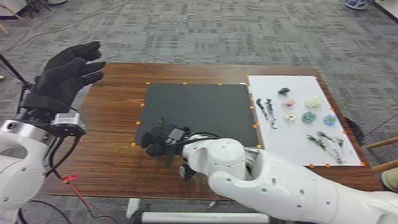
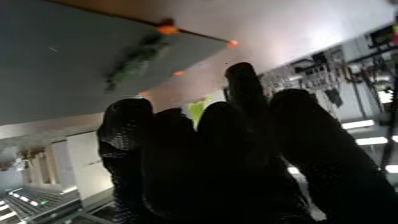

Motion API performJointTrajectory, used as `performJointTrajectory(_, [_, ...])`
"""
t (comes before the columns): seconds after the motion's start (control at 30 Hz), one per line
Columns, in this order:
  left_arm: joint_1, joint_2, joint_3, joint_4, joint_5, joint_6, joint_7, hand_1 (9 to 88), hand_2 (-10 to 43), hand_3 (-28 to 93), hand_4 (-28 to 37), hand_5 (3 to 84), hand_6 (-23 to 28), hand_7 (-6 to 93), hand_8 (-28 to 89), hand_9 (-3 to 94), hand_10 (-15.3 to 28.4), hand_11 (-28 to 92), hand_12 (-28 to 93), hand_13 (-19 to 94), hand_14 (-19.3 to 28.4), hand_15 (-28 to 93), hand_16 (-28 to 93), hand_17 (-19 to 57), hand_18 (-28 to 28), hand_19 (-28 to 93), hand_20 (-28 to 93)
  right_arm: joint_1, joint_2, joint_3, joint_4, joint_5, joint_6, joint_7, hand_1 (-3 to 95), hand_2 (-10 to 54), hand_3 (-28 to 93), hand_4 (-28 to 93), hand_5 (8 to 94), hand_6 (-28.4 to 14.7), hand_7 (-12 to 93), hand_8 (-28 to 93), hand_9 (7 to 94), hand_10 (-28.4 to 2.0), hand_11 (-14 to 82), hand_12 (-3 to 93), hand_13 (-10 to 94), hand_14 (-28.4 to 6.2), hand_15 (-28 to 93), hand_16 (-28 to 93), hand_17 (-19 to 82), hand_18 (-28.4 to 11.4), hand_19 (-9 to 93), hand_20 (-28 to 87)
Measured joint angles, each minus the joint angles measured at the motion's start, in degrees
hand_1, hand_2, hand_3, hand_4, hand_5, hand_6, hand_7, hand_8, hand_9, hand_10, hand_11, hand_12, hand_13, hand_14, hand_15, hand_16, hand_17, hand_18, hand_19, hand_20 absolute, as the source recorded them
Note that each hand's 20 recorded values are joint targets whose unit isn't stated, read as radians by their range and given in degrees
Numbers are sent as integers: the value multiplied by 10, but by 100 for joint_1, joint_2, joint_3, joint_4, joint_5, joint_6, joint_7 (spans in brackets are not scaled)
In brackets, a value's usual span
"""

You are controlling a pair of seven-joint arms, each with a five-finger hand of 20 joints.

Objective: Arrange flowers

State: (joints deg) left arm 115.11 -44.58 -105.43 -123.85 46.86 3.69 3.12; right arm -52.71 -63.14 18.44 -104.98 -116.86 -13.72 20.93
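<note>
My right hand (image 1: pixel 158 142) is over the near left corner of the dark board (image 1: pixel 200 107). In the right wrist view the fingers of that hand (image 2: pixel 213 165) look curled, and a small green sprig (image 2: pixel 138 60) lies against the grey board (image 2: pixel 53 65) just beyond them. On the white sheet (image 1: pixel 280 145) at the right are a pink flower (image 1: pixel 289 103), a cream one (image 1: pixel 312 102), a pale yellow one (image 1: pixel 290 118), a teal one (image 1: pixel 308 117), a blue one (image 1: pixel 330 120) and dark leafy stems (image 1: pixel 327 142). My left hand (image 1: pixel 62 77) stays at the table's left edge, fingers relaxed.
The brown wooden table (image 1: pixel 107 120) extends left of the board. Orange markers line the board and the sheet. A chair (image 1: pixel 384 144) stands at the right. A yellow-green patch (image 2: pixel 197 110) appears between the fingers in the right wrist view.
</note>
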Motion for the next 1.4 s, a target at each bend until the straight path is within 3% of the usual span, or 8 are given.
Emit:
performJointTrajectory(0.2, [-30,-50,48,10,1,-2,-5,277,-79,683,-281,234,22,300,-137,159,104,319,134,100,135,480,-75,-92,195,404,120,-670,135,1058,-392,207,206,-417,174,184,906,-146,515,13,164,-127,809,-112,685,385,758,-126,872,375,361,-228,869,409])
performJointTrajectory(0.3, [18,-131,19,-9,4,-2,-12,278,-80,684,-281,235,22,300,-137,160,105,321,134,101,136,483,-74,-92,195,405,120,-1286,285,2099,-605,1056,255,-560,271,-24,827,-259,539,17,175,-126,772,-109,361,263,742,-102,877,360,359,-209,856,415])
performJointTrajectory(0.37, [128,-193,-57,-51,5,-1,-16,278,-80,685,-282,235,22,301,-138,160,104,321,134,101,136,484,-75,-92,195,405,120,-1578,562,2543,-728,1825,594,-484,382,-87,659,-280,543,22,185,-129,724,-109,219,191,741,-89,887,358,362,-201,854,422])
performJointTrajectory(0.47, [372,-282,-205,-127,5,3,-14,278,-80,684,-282,234,22,301,-138,159,105,321,134,102,137,484,-76,-92,195,405,120,-1878,1183,2827,-821,2238,1752,63,550,-94,238,-227,542,21,193,-128,684,-110,191,174,733,-86,892,366,358,-195,847,430])
performJointTrajectory(0.63, [620,-378,-277,-162,7,13,-6,278,-79,683,-282,235,22,300,-138,159,105,321,133,102,137,484,-77,-92,195,404,120,-2921,1939,4139,-825,799,3193,1696,591,-89,22,-120,512,-5,193,-113,584,-117,191,191,671,-86,879,357,315,-182,816,456])
performJointTrajectory(0.87, [618,-410,-274,-154,5,11,-12,275,-78,683,-282,235,23,299,-137,159,104,321,133,102,137,485,-77,-92,194,404,120,-4766,2322,6247,-1252,-1012,3896,2658,569,-95,20,-120,481,-41,302,-113,505,-133,413,306,619,-101,877,341,294,-195,804,478])
performJointTrajectory(1.17, [640,-410,-318,-153,2,11,-23,275,-78,683,-283,235,23,299,-137,159,105,322,133,103,136,485,-78,-92,195,404,120,-6391,2278,6826,-1736,-1482,3118,2936,609,-95,-56,-75,501,-32,347,-121,517,-131,450,337,608,-94,867,351,286,-184,793,483])
performJointTrajectory(1.4, [600,-407,-246,-134,1,2,-24,273,-77,685,-283,235,24,298,-136,159,105,322,133,102,137,484,-78,-92,194,404,120,-6748,2116,6396,-1225,-1695,3403,3360,575,-95,287,-267,487,-36,385,-144,486,-135,470,337,587,-103,853,355,289,-199,802,475])
